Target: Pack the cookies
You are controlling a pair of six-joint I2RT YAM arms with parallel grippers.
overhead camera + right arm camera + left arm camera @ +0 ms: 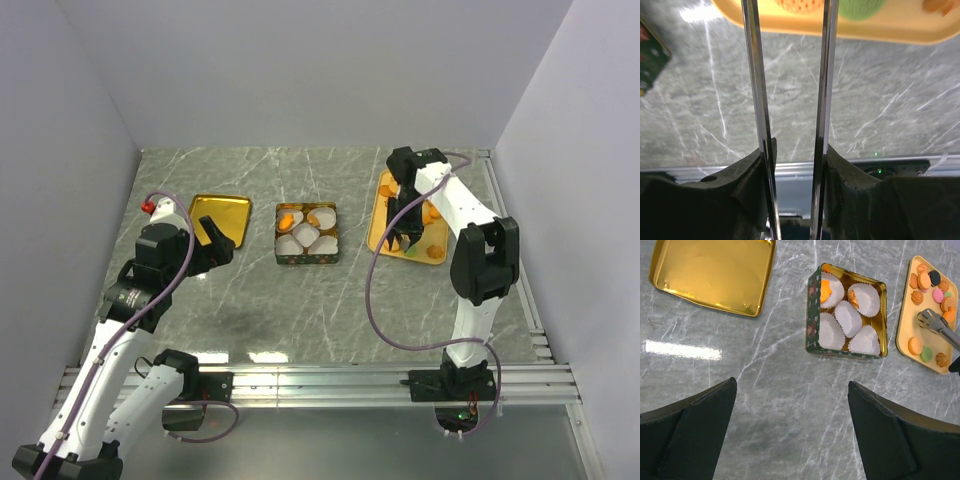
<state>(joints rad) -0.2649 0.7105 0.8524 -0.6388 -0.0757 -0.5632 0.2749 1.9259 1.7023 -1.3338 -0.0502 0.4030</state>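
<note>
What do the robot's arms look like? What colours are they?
The left arm and right arm are white with chunky black joints. A purple cable loops along each. The left one has a small red bit, and its fingers are black wedges.

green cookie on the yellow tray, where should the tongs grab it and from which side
Grip the green cookie by opposite points of its rim, coming straight down from above: it lies flat on the tray, so only the edge is pinchable. Turn the tongs so their tips miss the orange cookie close beside it.
</note>
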